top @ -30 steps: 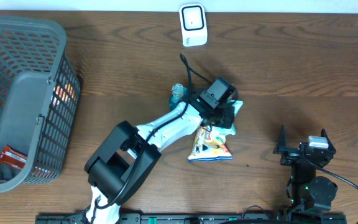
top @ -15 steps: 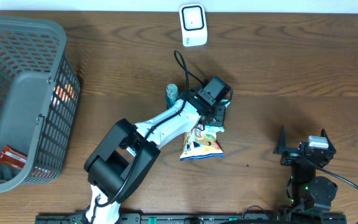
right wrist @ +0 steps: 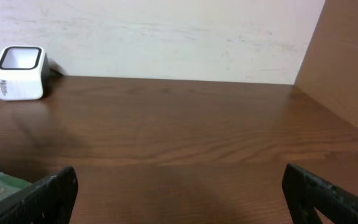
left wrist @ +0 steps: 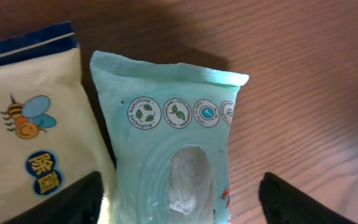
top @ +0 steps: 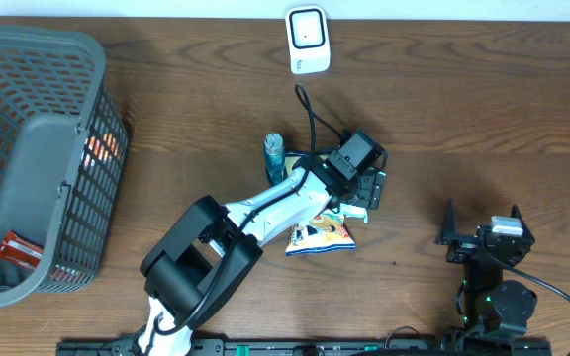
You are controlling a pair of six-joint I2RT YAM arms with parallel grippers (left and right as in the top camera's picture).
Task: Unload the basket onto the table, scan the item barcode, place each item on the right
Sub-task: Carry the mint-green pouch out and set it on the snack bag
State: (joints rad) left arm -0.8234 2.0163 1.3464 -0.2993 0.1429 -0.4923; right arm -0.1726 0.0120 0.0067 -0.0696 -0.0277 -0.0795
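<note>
Two items lie mid-table under the left arm: a pale teal soft plastic wipes pack (left wrist: 178, 149) and, touching its side, a yellow snack bag printed with a bee (left wrist: 33, 143). Over the teal pack hangs the left gripper (left wrist: 180, 202), its fingers (left wrist: 73, 199) spread wide to either side, nothing clamped. The pack lies flat on the brown wooden table (top: 463, 109). At near right sits the right gripper (right wrist: 182, 193), jaws wide and empty. The white box-shaped barcode scanner (top: 307, 40) stands at the far edge, well apart from both packs. No barcode shows on the pack's upper face. Judgement: scan not yet done, item neither lifted nor shown to the scanner. Left to do: grasp, lift, carry across, turn the code to the window. A dark grey mesh basket (top: 38, 148) with other goods sits far left, and a small teal bottle (top: 275, 150) stands beside the arm.
</note>
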